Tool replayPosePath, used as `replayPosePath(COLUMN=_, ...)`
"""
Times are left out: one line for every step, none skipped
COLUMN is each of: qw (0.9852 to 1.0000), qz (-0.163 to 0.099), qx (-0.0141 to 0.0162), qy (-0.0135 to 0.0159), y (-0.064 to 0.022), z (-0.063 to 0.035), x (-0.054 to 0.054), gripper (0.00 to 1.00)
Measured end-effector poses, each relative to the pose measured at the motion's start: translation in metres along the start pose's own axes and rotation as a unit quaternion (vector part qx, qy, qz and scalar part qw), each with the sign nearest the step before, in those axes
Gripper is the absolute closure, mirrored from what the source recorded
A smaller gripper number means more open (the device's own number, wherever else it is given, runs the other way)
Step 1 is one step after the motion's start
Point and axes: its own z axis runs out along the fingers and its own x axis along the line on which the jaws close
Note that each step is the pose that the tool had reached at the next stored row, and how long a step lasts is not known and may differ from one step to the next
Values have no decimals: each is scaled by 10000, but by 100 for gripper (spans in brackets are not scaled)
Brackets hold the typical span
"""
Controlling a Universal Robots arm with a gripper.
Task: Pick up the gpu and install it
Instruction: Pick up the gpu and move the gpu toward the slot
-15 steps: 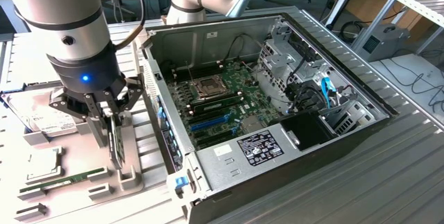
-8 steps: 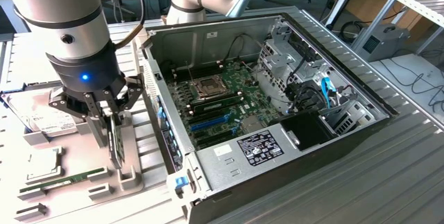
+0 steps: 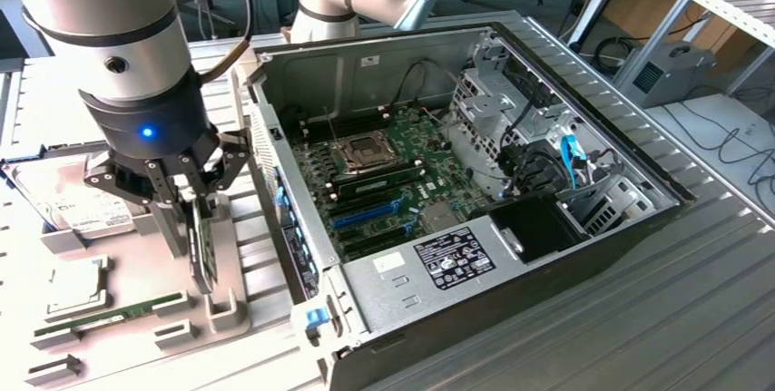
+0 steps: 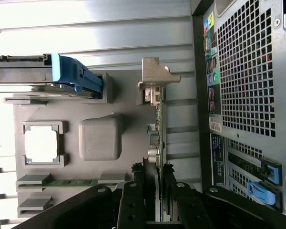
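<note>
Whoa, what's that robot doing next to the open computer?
The robot arm's gripper is clamped on the gpu, a thin card held on edge just above a grey holder tray. The tray sits beside the open computer case, on the exterior view's left. The card is not in the computer yet. A RAM stick and a hard drive lie on the same tray.

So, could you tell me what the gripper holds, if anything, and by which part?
The gpu, on edge just above its holder: the gripper pinches its top edge, away from the silver bracket.
</note>
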Motion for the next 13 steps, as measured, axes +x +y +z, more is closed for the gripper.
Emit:
replayPosePath(qw=10000, qz=0, qx=0, qy=0, y=0, z=-4, x=0, gripper=73)
replayPosePath(qw=10000, qz=0, qx=0, qy=0, y=0, z=-7, x=0, gripper=73)
replayPosePath(qw=10000, qz=0, qx=0, qy=0, y=0, z=-12, x=0, gripper=73)
replayPosePath(qw=10000, qz=0, qx=0, qy=0, y=0, z=-16, x=0, gripper=73)
replayPosePath(qw=10000, qz=0, qx=0, qy=0, y=0, z=-20, x=0, gripper=73)
replayPosePath(qw=10000, qz=0, qx=0, qy=0, y=0, z=-23, x=0, gripper=73)
replayPosePath(qw=10000, qz=0, qx=0, qy=0, y=0, z=-27, x=-1, gripper=73)
replayPosePath(qw=10000, qz=0, qx=0, qy=0, y=0, z=-32, x=-1, gripper=73)
replayPosePath(qw=10000, qz=0, qx=0, qy=0, y=1, z=-36, x=-1, gripper=73)
replayPosePath(qw=10000, qz=0, qx=0, qy=0, y=1, z=-40, x=-1, gripper=73)
replayPosePath(qw=10000, qz=0, qx=0, qy=0, y=0, z=-44, x=-1, gripper=73)
replayPosePath(qw=10000, qz=0, qx=0, qy=0, y=0, z=-49, x=-1, gripper=73)
replayPosePath(qw=10000, qz=0, qx=0, qy=0, y=1, z=-53, x=-1, gripper=73)
